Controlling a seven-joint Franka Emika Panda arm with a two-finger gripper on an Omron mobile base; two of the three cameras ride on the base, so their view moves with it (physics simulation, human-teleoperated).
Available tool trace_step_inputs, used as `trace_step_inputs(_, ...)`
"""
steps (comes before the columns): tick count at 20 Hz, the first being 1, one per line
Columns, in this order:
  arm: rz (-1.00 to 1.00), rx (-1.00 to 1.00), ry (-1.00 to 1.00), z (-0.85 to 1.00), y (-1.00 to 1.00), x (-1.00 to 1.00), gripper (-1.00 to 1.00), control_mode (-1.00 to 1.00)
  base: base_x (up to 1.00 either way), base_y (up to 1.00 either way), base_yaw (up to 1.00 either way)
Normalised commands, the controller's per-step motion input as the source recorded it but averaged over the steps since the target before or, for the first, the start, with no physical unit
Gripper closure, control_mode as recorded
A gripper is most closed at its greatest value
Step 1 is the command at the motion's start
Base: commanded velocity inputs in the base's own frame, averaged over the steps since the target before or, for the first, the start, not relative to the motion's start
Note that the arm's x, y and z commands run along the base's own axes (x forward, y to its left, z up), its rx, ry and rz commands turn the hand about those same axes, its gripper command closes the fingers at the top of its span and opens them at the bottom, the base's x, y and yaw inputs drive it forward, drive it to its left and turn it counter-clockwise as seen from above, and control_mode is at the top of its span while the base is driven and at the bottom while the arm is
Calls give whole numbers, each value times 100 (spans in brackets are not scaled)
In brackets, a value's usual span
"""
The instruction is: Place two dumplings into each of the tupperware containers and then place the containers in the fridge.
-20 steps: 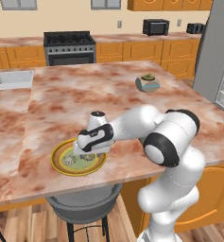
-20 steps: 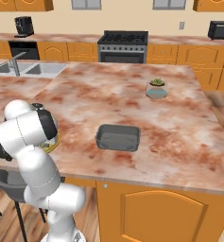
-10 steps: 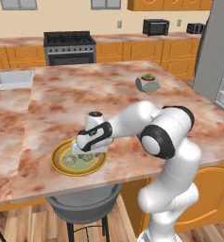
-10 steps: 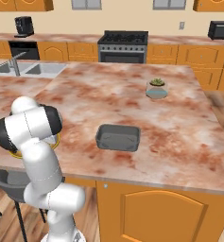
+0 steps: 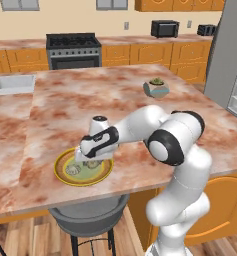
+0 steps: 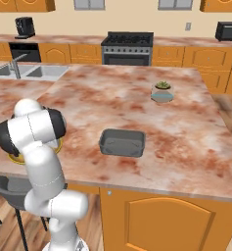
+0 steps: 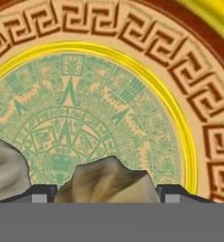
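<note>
Marble-look island counter [image 5: 140, 100] in an orange-cabineted kitchen, black stove [image 5: 73, 50] against the back wall, microwave [image 5: 165, 28] to its right, sink [image 6: 27, 72] at the island's left end, grey fridge [image 5: 229, 55] off its right end. No readable writing anywhere. The arm folds low over the yellow-rimmed plate [image 5: 61, 176] at the island's near edge, gripper [image 7: 106, 194] pointing down. Its 2 fingertips [image 7: 40, 194] stand apart, flanking a tan dumpling [image 7: 106, 182] on the plate; whether they touch it, can't tell. A second dumpling [image 7: 4, 172] sits just beside. The dark grey tupperware container [image 6: 122, 142] lies near the island's front, potted plant [image 6: 162, 91] beyond it.
</note>
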Motion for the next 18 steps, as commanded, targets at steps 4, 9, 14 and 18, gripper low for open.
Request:
trace_step_inputs(4, 0, 0, 1, 54, -21, -22, 100, -100, 0, 0, 0)
trace_step_inputs(9, 0, 0, 6, 72, -69, -18, 100, -100, 0, 0, 0)
trace_step_inputs(14, 0, 0, 1, 82, -79, -22, 100, -100, 0, 0, 0)
trace_step_inputs(18, -2, -1, -4, 14, -73, -18, 100, -100, 0, 0, 0)
